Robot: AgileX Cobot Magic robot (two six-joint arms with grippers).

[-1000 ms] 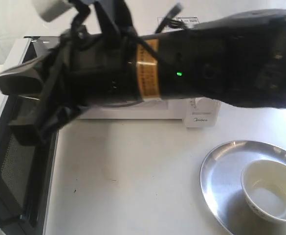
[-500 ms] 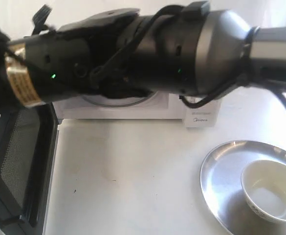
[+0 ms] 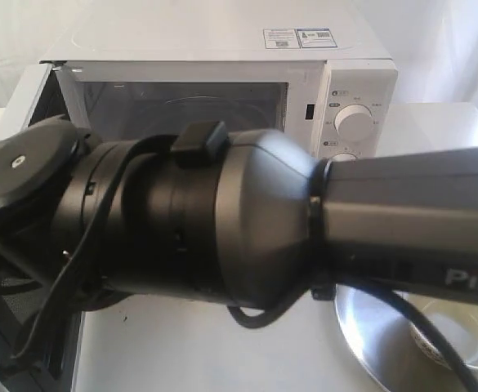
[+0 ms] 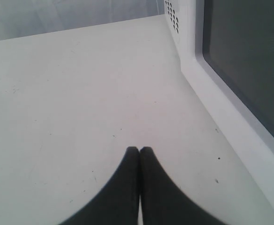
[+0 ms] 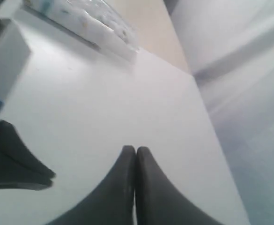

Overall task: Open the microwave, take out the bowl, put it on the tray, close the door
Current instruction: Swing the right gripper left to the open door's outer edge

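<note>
The white microwave (image 3: 222, 33) stands at the back with its cavity showing. Its door (image 3: 20, 102) hangs swung out at the left, mostly hidden by my right arm (image 3: 222, 220), which crosses the whole exterior view close to the camera. At the lower right, the cream bowl (image 3: 467, 335) sits in the silver tray (image 3: 369, 335), both partly covered by the arm. My left gripper (image 4: 139, 149) is shut and empty over the white table, beside the door's dark window (image 4: 249, 70). My right gripper (image 5: 136, 149) is shut and empty above bare table.
The microwave's upper knob (image 3: 355, 120) shows beside the cavity. In the right wrist view, blurred white items (image 5: 80, 23) lie at the table's far side and a dark shape (image 5: 15, 161) juts in close to the fingers. The table edge (image 5: 216, 136) runs near the right gripper.
My right arm has swept left across the exterior view and closer to the camera, now covering the middle of the table. The microwave's top and knob have come into sight. The bowl stays in the tray.
</note>
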